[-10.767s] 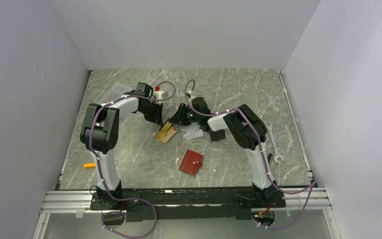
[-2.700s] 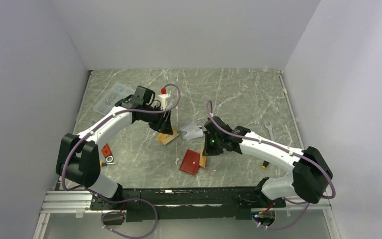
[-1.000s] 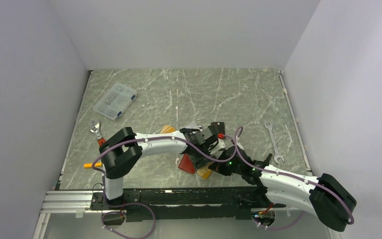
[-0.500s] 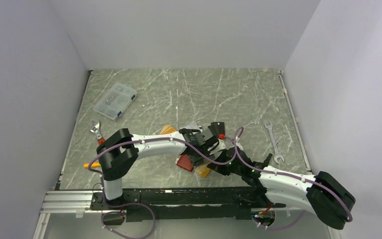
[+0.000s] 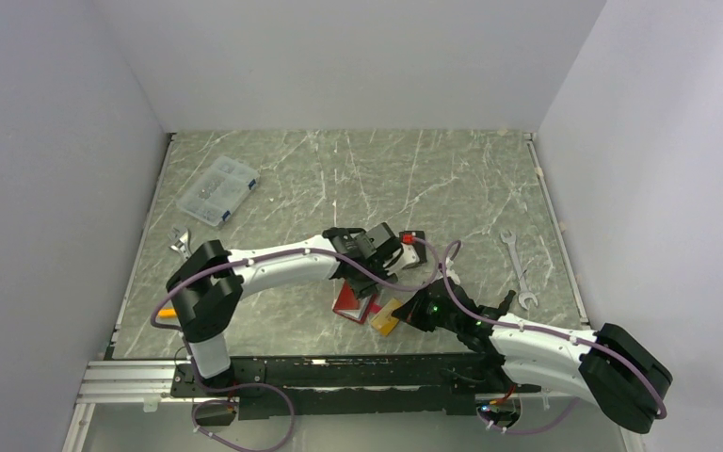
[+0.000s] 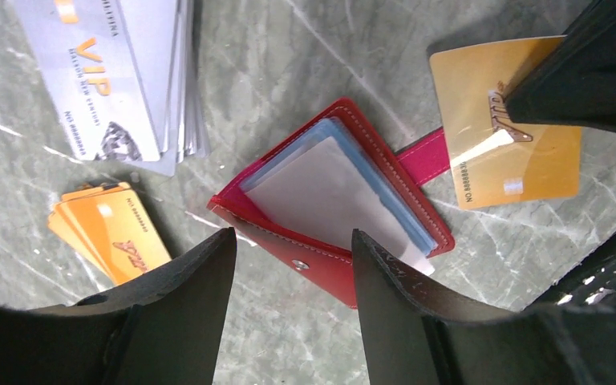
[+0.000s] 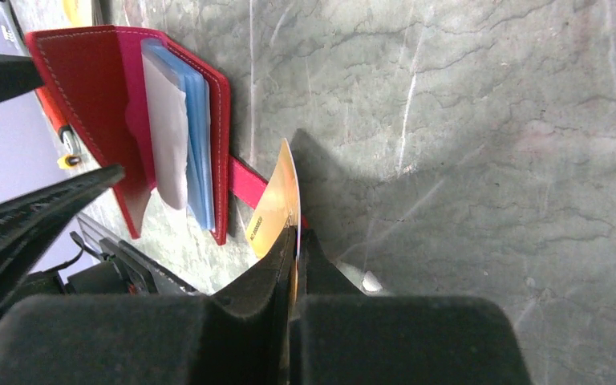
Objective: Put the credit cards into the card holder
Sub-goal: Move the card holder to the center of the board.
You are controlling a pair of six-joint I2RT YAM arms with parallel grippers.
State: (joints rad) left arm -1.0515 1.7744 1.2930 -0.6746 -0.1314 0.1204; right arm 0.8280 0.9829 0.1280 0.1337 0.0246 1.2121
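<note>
The dark-red card holder (image 6: 321, 257) lies open on the marble, pale clear pockets (image 7: 183, 120) facing up; from above the card holder (image 5: 348, 303) shows in front of the left wrist. My left gripper (image 6: 293, 241) hangs open just above its snap edge, one finger on each side. My right gripper (image 7: 297, 241) is shut on a gold credit card (image 7: 277, 210), held on edge beside the holder's pink tab. The same gold card (image 6: 505, 152) shows under the right finger. A stack of silver cards (image 6: 120, 80) and a stack of orange cards (image 6: 112, 237) lie nearby.
A clear compartment box (image 5: 216, 188) sits at the back left. A wrench (image 5: 518, 268) lies on the right, an adjustable wrench (image 5: 179, 243) and an orange piece (image 5: 167, 312) on the left. A white block with a red knob (image 5: 412, 247) is part of my left wrist.
My left wrist has drawn back to the left, uncovering the open card holder, and its jaws have narrowed a little. The right gripper with the gold card has hardly moved.
</note>
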